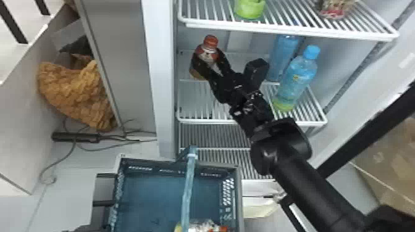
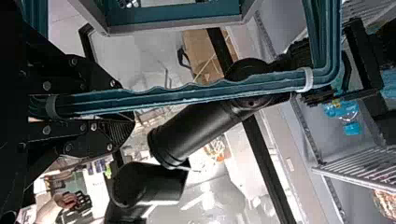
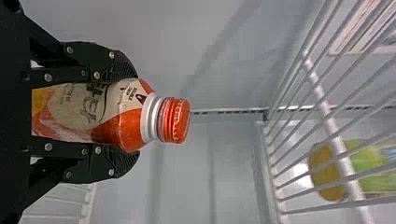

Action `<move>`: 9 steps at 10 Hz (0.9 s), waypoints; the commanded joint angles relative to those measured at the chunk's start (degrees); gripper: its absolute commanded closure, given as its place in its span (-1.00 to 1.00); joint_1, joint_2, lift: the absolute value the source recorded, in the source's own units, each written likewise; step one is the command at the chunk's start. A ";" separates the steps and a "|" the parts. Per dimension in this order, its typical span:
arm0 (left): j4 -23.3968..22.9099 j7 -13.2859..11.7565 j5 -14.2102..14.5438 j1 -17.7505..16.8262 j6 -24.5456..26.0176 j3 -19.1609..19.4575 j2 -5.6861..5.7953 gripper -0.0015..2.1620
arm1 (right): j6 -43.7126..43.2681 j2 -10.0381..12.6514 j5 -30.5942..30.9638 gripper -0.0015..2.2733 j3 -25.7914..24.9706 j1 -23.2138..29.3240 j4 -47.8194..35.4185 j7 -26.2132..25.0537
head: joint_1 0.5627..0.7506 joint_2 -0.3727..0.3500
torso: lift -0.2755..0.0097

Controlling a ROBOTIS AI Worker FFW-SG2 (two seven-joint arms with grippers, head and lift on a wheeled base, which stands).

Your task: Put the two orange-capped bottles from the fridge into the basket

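Observation:
In the head view my right gripper (image 1: 210,57) reaches over the middle shelf inside the fridge (image 1: 163,77), closed around the orange-capped bottle (image 1: 211,42) near the left wall. In the right wrist view the right gripper (image 3: 125,114) has its fingers against both sides of that bottle (image 3: 121,112), cap beyond the tips. Below the fridge opening stands the teal basket (image 1: 233,172) with its handle (image 1: 187,191) raised; a bottle (image 1: 200,226) with an orange part lies at its near end. In the left wrist view my left gripper (image 2: 125,105) is clamped on the basket handle (image 2: 210,88).
Two blue bottles (image 1: 296,78) stand on the same shelf to the right, behind and beside the right arm. A green container (image 1: 250,9) and a packaged item (image 1: 335,9) sit on the wire shelf above (image 1: 287,31). Cables and a power strip (image 1: 75,137) lie left of the fridge.

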 commanded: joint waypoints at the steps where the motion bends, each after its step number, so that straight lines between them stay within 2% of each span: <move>1: -0.09 -0.02 0.11 0.35 -0.14 0.29 0.00 0.11 | 6.73 0.32 10.23 -0.23 -9.17 8.41 -14.88 -0.50 | 0.41 -0.33 | -0.72; 2: -0.09 -0.02 0.23 0.63 -0.14 0.63 -0.09 0.11 | 11.09 1.28 15.14 -0.23 -14.65 14.17 -23.60 -0.76 | 0.41 -0.37 | -0.72; 3: -0.23 -0.02 0.23 0.77 -0.14 0.63 -0.09 0.11 | 15.03 1.72 16.97 -0.23 -17.17 17.83 -28.95 -0.85 | 0.41 -0.46 | -0.72; 5: -0.37 -0.02 0.34 0.91 -0.14 0.75 -0.09 0.11 | 16.86 1.55 16.63 -0.23 -19.11 22.19 -34.57 -0.76 | 0.41 -0.59 | -0.72; 9: -0.51 -0.02 0.46 1.33 -0.14 1.32 -0.27 0.11 | 23.33 1.11 14.34 -0.23 -23.56 34.00 -51.59 0.73 | 0.41 -0.72 | -0.72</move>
